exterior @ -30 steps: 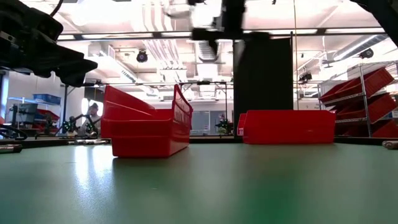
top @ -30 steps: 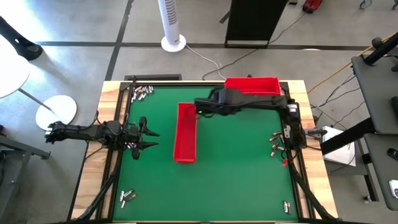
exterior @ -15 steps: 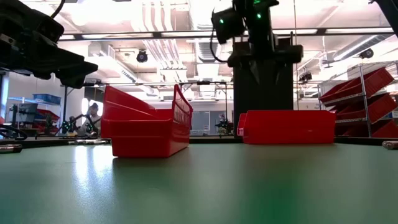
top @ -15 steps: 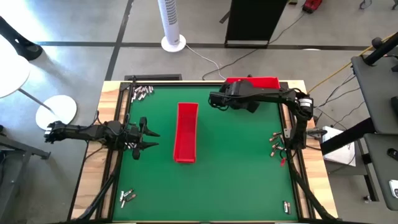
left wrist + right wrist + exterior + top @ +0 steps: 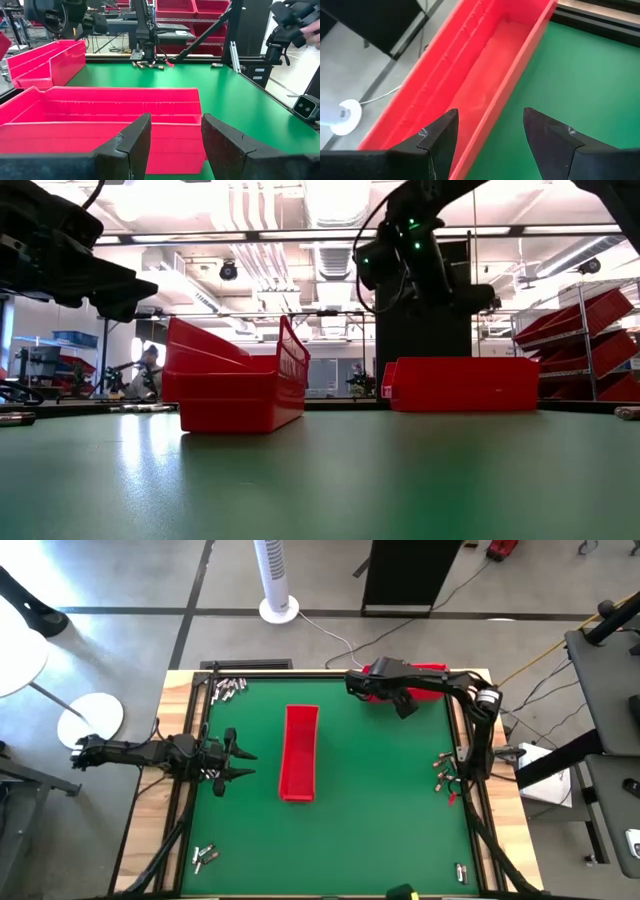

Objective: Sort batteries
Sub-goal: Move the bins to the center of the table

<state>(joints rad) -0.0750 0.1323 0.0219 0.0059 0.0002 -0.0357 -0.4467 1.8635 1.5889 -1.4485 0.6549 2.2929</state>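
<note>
The batteries lie in small heaps on the green mat: at the far left corner (image 5: 228,688), the near left corner (image 5: 205,857), along the right edge (image 5: 445,772) and at the near right corner (image 5: 461,872). One long red tray (image 5: 300,752) rests on its base mid-table, and a second red tray (image 5: 410,674) stands at the far edge. My right gripper (image 5: 358,685) hangs open over that far tray's left end, slanting down, its fingers (image 5: 440,135) on either side of the near long wall (image 5: 505,95) without touching it. My left gripper (image 5: 235,755) waits open at the left edge, facing the middle tray (image 5: 100,115).
A wooden frame (image 5: 180,740) borders the mat. Bare green mat (image 5: 390,800) lies between the middle tray and the right edge. A white fan stand (image 5: 278,608) and a black cabinet (image 5: 405,575) stand on the floor beyond the far edge.
My right gripper has moved from above the middle tray's far end toward the table's far right, come down, and rolled about its own line. It now hangs over the far tray. Both trays have kept their places.
</note>
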